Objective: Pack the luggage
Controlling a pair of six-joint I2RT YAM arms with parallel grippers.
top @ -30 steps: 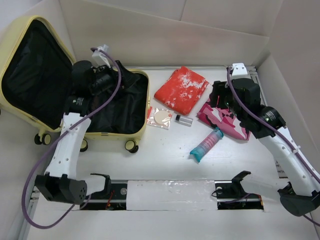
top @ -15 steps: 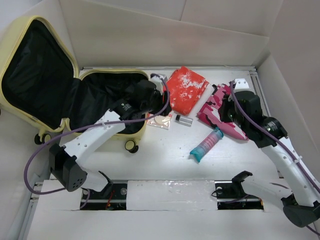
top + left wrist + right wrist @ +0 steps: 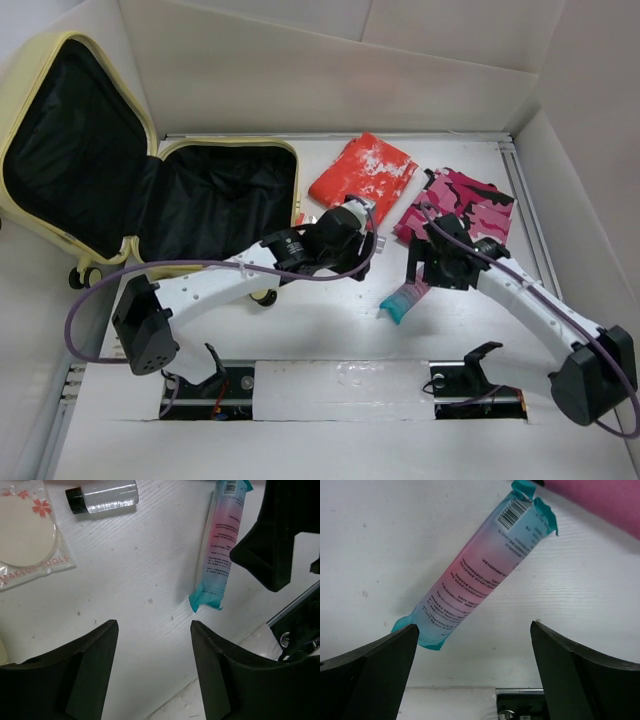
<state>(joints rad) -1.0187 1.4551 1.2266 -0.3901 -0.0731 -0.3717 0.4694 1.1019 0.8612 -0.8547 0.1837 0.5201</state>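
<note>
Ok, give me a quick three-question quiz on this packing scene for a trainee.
1. True or false: the suitcase lies open.
2. The right gripper above the tube is: A) open, B) shut on it, C) out of view.
3. Which wrist camera shows the bottle?
Key: 1 true; 2 A; 3 left.
</note>
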